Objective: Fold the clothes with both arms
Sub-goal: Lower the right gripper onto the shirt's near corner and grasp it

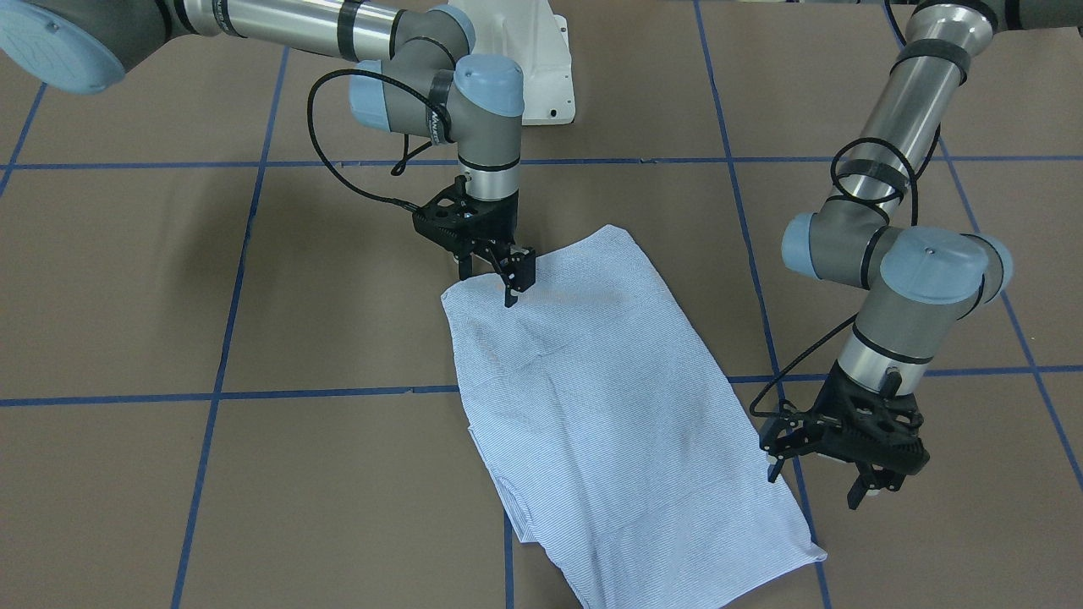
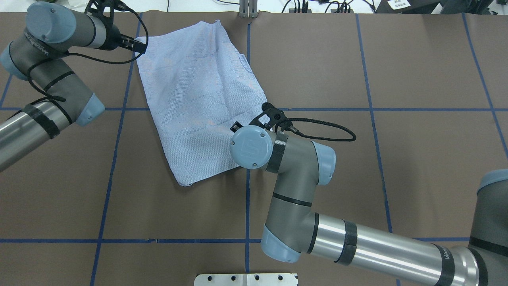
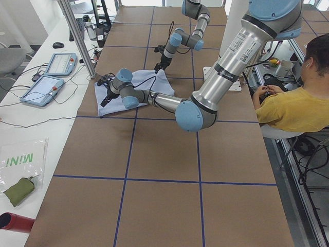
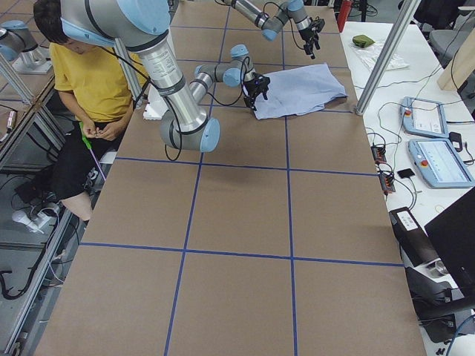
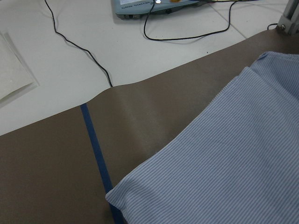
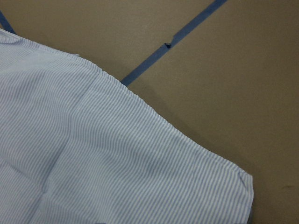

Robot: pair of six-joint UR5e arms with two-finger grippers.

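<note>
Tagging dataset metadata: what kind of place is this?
Most likely a robotics lab workcell. The table is gridded with blue tape, teach pendants sit wired up on the side bench, and a seated person is at the table's edge.

You can read only green letters, apparently "MINI" upside down, on a clear bag [image 3: 20,163] well apart from the left claw [image 1: 814,484].

One shirt [image 1: 609,381]; two arms [image 1: 901,101] [image 1: 271,21]; seemingly one person [image 3: 298,110].
</note>
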